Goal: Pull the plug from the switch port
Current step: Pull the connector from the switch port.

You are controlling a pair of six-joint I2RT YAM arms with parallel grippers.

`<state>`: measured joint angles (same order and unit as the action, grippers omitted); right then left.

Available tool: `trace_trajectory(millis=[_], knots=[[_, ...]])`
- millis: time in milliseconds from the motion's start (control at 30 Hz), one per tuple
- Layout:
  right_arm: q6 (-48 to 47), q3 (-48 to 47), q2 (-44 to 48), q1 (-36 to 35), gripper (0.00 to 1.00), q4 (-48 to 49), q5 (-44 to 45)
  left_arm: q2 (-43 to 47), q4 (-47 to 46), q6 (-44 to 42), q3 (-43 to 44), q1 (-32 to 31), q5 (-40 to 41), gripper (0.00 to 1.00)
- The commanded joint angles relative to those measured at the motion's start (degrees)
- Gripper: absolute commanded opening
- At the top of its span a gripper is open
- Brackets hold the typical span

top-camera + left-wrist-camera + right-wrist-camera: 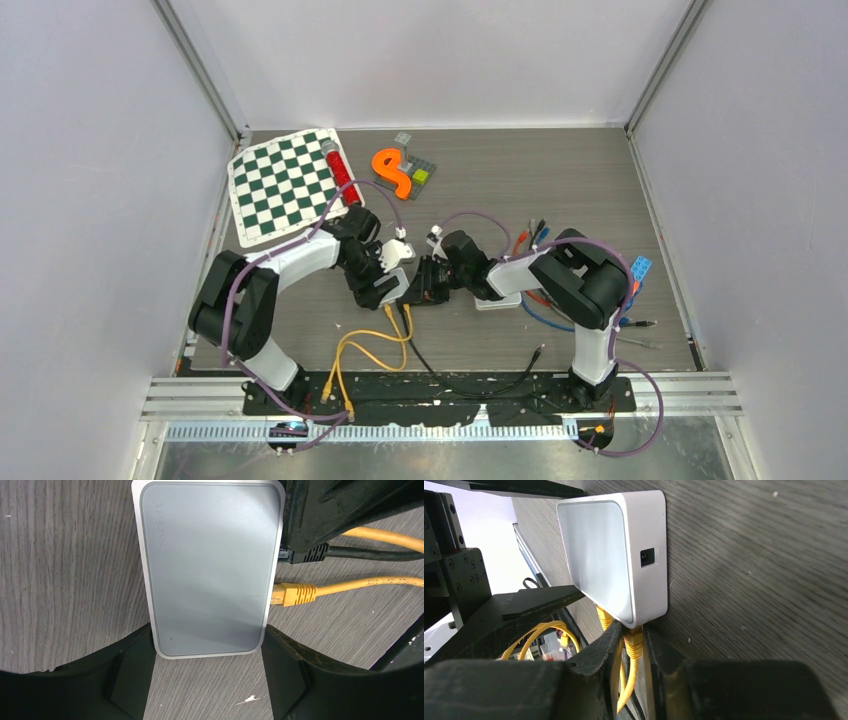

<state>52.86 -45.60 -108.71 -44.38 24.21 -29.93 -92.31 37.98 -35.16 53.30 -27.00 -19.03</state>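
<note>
Top view: the left gripper [398,288] and right gripper [418,290] meet mid-table. Left wrist: its fingers clamp the near end of the TP-Link switch [210,565]. Right wrist: its fingers pinch a yellow plug [633,644], which is seated in its port and not yet pulled.

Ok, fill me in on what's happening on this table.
The left gripper holds the switch flat on the table, one finger on each side of its end. The right gripper is shut on a yellow plug at the switch's port edge. That plug still sits in its port, so the pull is not yet done. A second yellow plug and a black plug are also in ports.
</note>
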Motion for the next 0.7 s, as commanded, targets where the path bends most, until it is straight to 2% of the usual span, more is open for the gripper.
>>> trace_trajectory(millis=[0,200,333,467,667], knots=[[-1.5,-0.4,1.4,0.3,0.28,-4.2,3.5,0.5,0.7,-0.5,0.6,-0.5,-0.8,0.56],[-0.6,-1.5,0.6,0.6,0.3,-4.2,5.1,0.6,0.6,-0.5,0.3,-0.6,-1.0,0.55],[-0.5,-0.8,1.1,0.6,0.15,-3.3,5.1,0.8,0.4,-0.6,0.1,-0.6,-1.0,0.55],[-1.3,-0.3,1.5,0.7,0.06,-3.5,4.6,0.9,0.2,-0.6,0.0,-0.6,-1.0,0.55],[-3.1,0.6,1.8,0.6,0.05,-2.6,2.1,0.9,-0.4,-0.3,0.0,-0.6,-0.4,0.55]])
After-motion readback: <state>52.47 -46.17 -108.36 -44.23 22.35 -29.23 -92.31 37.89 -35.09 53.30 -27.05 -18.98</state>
